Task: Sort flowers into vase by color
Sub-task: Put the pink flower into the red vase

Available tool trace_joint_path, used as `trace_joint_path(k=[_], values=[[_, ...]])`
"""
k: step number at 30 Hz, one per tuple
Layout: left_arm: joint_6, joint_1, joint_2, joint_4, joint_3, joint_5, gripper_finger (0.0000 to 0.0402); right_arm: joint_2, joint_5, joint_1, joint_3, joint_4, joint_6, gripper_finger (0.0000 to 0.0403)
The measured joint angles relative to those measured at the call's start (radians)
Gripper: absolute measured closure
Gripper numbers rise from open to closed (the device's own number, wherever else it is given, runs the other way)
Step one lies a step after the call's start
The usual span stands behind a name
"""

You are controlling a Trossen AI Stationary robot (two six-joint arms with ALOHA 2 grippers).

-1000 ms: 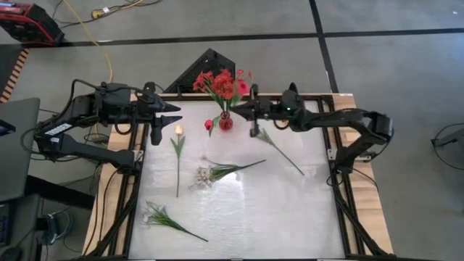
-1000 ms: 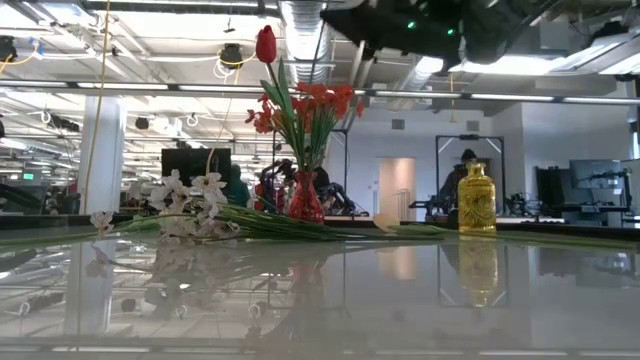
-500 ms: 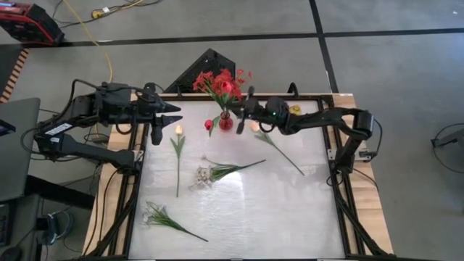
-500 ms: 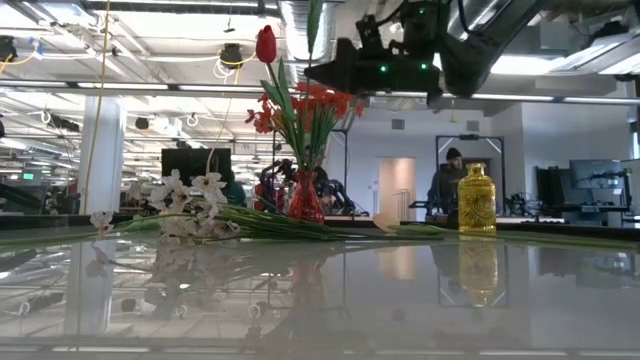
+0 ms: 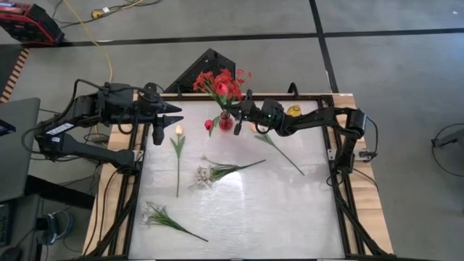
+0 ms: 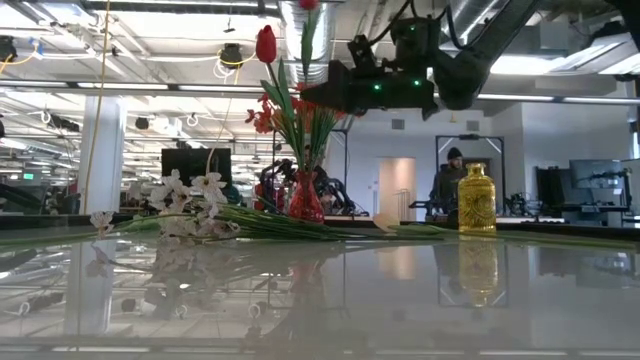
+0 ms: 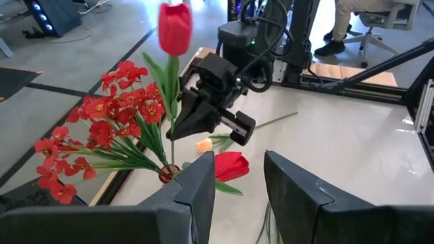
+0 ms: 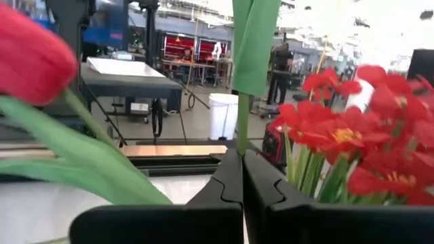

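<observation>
I read the pale glossy counter [image 5: 239, 203] as my sorting field, filling the centre of the high view, with the unsorted stems lying flat: a cream-peach tulip on a long green stem [image 5: 177, 148] left of centre, a spray of small white blossoms [image 5: 217, 172] in the middle, a second white spray [image 5: 170, 220] at lower left, and another long-stemmed flower [image 5: 279, 148] right of centre. My right gripper [image 5: 243, 110] sits at upper centre, right beside the small red glass vase [image 5: 226, 122], because I judge it is feeding a red tulip on a thin green stem [image 7: 175, 30] into the bunch of red blossom clusters [image 5: 217, 83]; its jaws are pressed together on that stem, which stands upright above the vase. A second red tulip [image 5: 209, 125] stands tall in the vase. My left gripper [image 5: 161, 123] waits at upper left with jaws parted and empty. A yellow patterned bottle vase [image 6: 477, 200] stands right of centre in the low view, holding nothing I can see.
</observation>
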Motion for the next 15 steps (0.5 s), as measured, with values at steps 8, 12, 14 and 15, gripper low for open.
trace_joint_path(k=[8, 12, 14, 15], values=[[0.0, 0.0, 0.009, 0.003, 0.0, 0.0, 0.0285, -0.001, -0.001, -0.024, 0.0, -0.05, 0.148, 0.0296], [0.0, 0.0, 0.015, 0.006, 0.0, 0.0, 0.0285, -0.003, -0.006, -0.041, 0.0, -0.125, 0.201, 0.0237], [0.0, 0.0, 0.018, 0.006, 0.0, 0.001, 0.0285, -0.012, -0.033, -0.047, 0.0, -0.173, 0.21, 0.0212], [0.0, 0.0, 0.019, 0.006, 0.0, 0.001, 0.0285, -0.024, -0.055, -0.05, 0.0, -0.204, 0.209, 0.02]])
